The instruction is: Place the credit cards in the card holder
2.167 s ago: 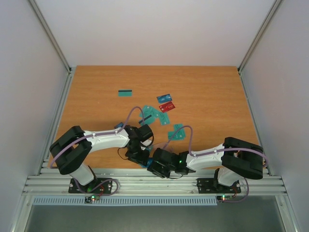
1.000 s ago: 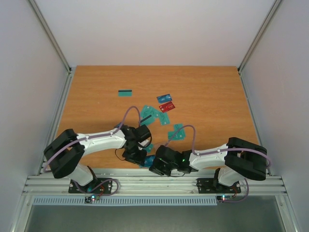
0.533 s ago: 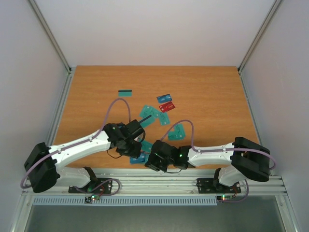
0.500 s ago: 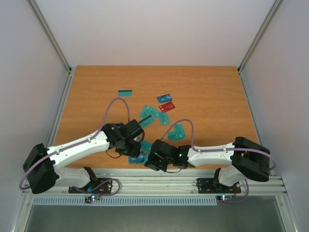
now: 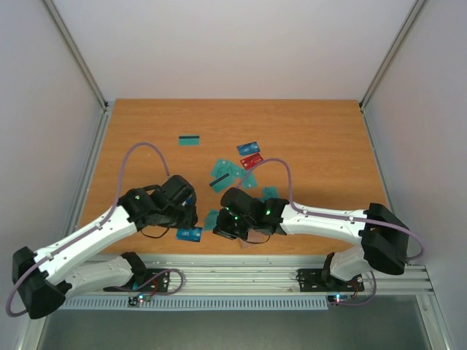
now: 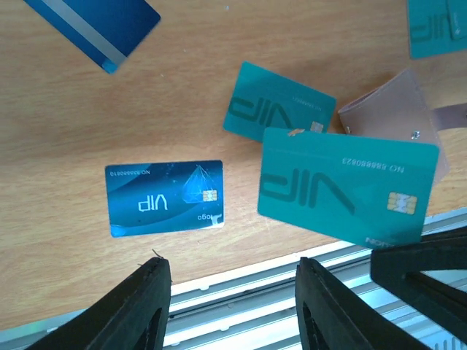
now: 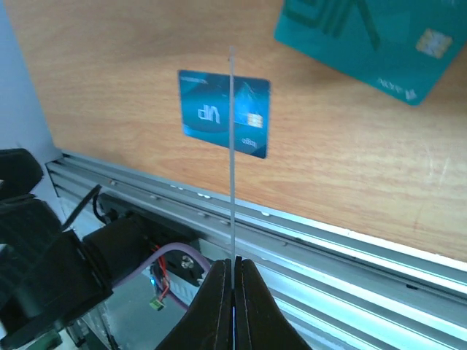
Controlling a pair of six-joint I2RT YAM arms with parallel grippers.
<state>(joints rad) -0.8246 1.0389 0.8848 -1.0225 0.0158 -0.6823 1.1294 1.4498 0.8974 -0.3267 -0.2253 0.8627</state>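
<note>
The tan card holder [image 6: 383,117] was seen lying flat at the upper right of the left wrist view, partly hidden behind a raised teal card [image 6: 346,186]; its contents could not be told. That card was pinched edge-on in the closed right claw [image 7: 233,264]. The left claw [image 6: 230,266] was held open above a blue card [image 6: 164,198], near the table's [image 5: 306,138] front edge.
</note>
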